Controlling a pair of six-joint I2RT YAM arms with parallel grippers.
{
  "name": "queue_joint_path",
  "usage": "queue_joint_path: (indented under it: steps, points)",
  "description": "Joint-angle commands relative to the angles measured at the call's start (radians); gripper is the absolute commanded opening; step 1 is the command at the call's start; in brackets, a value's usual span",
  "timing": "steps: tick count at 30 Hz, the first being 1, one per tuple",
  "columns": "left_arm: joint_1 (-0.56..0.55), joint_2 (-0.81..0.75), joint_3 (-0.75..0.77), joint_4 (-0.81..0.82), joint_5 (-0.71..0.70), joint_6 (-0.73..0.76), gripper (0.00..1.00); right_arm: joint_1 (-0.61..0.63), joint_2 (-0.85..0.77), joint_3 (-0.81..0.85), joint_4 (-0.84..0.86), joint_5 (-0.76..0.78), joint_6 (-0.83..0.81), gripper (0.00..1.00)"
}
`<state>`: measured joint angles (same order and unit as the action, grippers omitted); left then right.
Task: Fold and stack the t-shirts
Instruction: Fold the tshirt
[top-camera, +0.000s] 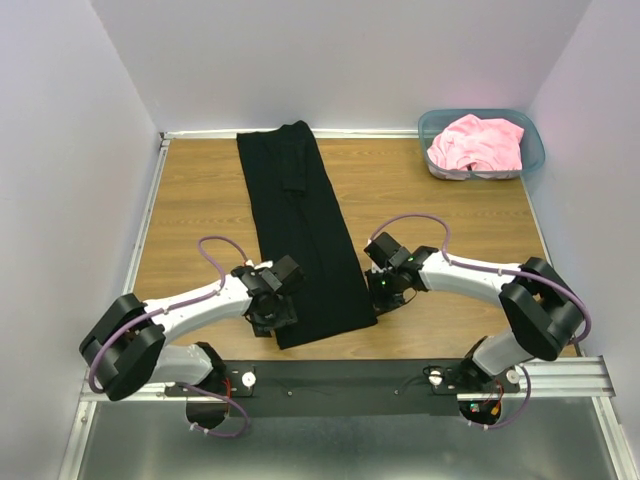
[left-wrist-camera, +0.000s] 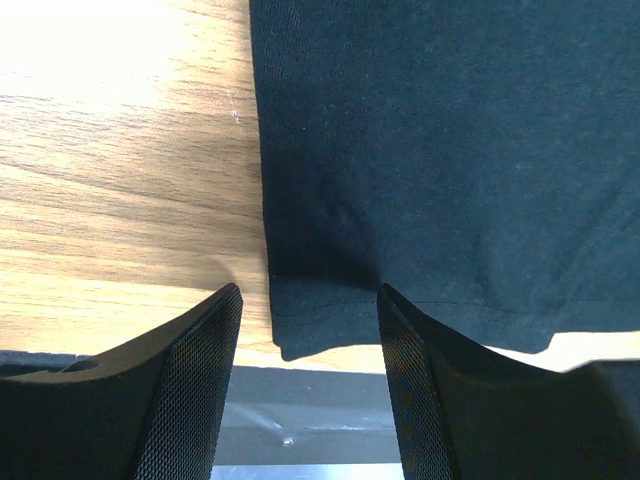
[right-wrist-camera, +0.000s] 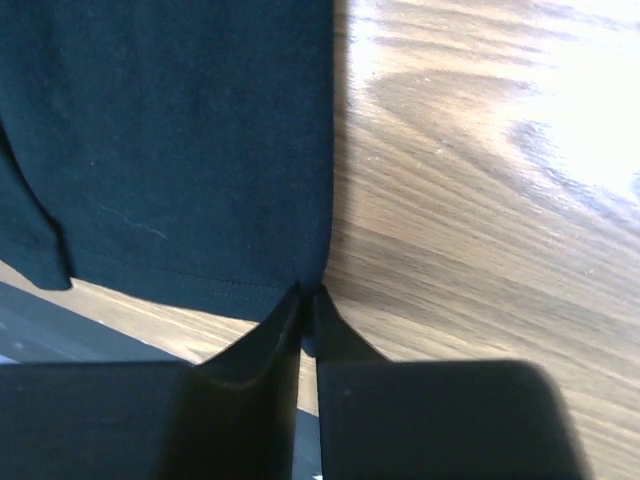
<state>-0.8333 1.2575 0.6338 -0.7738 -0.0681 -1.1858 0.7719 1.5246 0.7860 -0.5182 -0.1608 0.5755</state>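
Note:
The black t-shirt (top-camera: 300, 230) lies as a long narrow strip running from the back of the table to the near edge. My left gripper (top-camera: 272, 318) is at its near left corner. In the left wrist view the left gripper (left-wrist-camera: 308, 290) is open, its fingers on either side of the hem corner of the black cloth (left-wrist-camera: 450, 150). My right gripper (top-camera: 378, 300) is at the near right corner. In the right wrist view the right gripper (right-wrist-camera: 308, 292) is shut on the hem corner of the black t-shirt (right-wrist-camera: 180, 130). The pink t-shirt (top-camera: 478, 142) lies crumpled in the bin.
A teal plastic bin (top-camera: 535, 150) stands at the back right corner of the wooden table (top-camera: 450, 200). A dark rail (top-camera: 340, 385) with the arm bases runs along the near edge, just beyond the shirt's hem. White walls enclose the table.

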Motion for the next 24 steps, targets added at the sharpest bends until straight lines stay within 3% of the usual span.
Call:
queue_joint_path:
  steps: [1, 8, 18, 24]
  points:
    - [-0.003, 0.02, 0.021, -0.004, 0.02, 0.002, 0.64, -0.003, 0.011, -0.03, 0.006, -0.003, -0.002, 0.08]
    - [-0.024, 0.037, 0.021, -0.004, 0.054, -0.014, 0.59, -0.017, -0.006, -0.028, -0.002, 0.041, 0.001, 0.01]
    - [-0.043, 0.022, 0.024, -0.064, 0.019, -0.075, 0.5, -0.046, -0.012, -0.016, -0.002, 0.032, -0.028, 0.01]
    - [-0.058, 0.054, 0.001, -0.004, 0.054, -0.081, 0.49, -0.046, -0.015, -0.025, 0.0, 0.023, -0.031, 0.01]
